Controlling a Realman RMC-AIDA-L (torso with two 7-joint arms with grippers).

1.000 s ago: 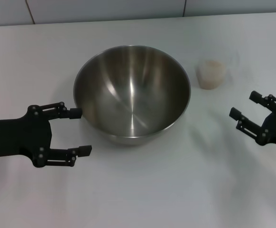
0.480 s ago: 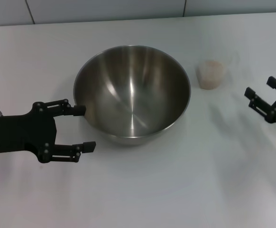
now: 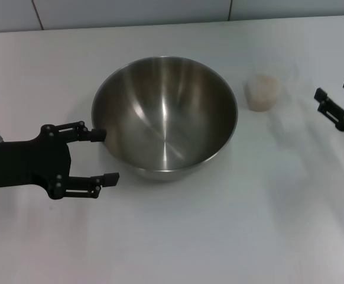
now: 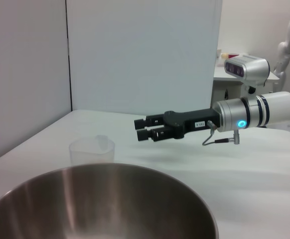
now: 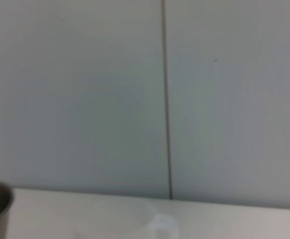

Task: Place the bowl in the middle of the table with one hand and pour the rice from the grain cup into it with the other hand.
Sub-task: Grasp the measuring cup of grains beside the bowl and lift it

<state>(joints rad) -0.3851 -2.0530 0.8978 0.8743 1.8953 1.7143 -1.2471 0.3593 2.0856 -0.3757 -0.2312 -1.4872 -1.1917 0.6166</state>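
The counter was a plain white matte top, and behind it ran a pale wall split by thin dark seams. In the left wrist view a light partition panel rose past the counter's far edge, with more of the room visible beyond it on one side.

Starting at the left: the left tool sat low over the counter with its two black fingers spread apart, gripping nothing. Its upper fingertip was right at the bowl's outer wall; contact could not be confirmed. The lower fingertip lay just off the bowl's near-left side, over bare counter.

On to the middle: the bowl stood upright near the counter's centre, mouth facing straight up, its shiny brushed interior showing no rice. Being round, it had no long axis across the counter; its axis ran vertically.

Further right: the grain cup stood upright just beside the bowl but apart from it, opening upward, axis vertical. The rice sat inside as a pale beige mass. From the left wrist view, the cup showed beyond the bowl's rim.

At the far right: the right tool hung above the counter, near the cup but apart from it, pointing toward it. Its fingers were parted and holding nothing; the left wrist view showed that tool raised off the surface.
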